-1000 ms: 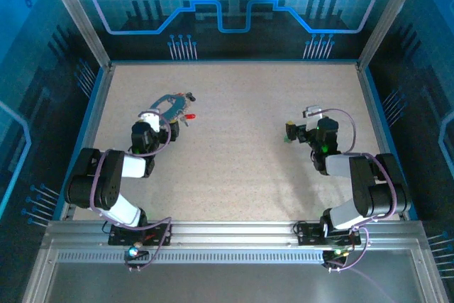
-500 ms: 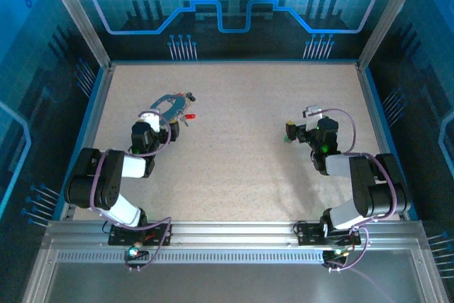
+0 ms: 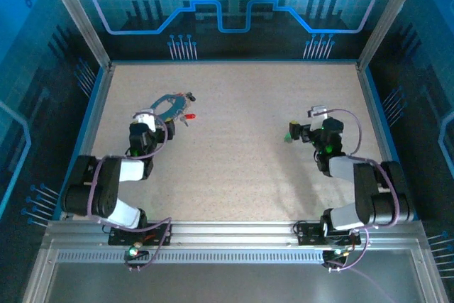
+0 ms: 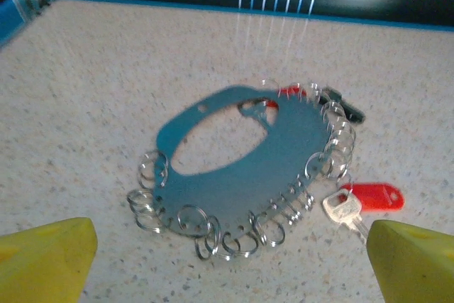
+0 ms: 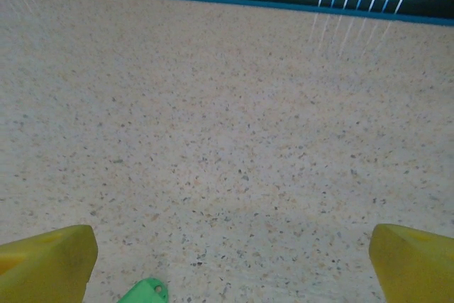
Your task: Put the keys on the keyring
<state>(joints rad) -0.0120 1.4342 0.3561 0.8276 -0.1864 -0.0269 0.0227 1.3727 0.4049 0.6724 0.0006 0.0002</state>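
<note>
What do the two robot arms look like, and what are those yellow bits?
The left arm and right arm have chunky black joints, white links and a purplish cable looping alongside. The left end effector and right end effector carry yellow wedge-shaped fingertips.

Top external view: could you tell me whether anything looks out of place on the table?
The green key lies alone near the right gripper, far from the keyring and red key over on the left side.

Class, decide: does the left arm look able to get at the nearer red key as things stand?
Probably yes: the left pincer is open and the nearer red key lies uncovered ahead.
</note>
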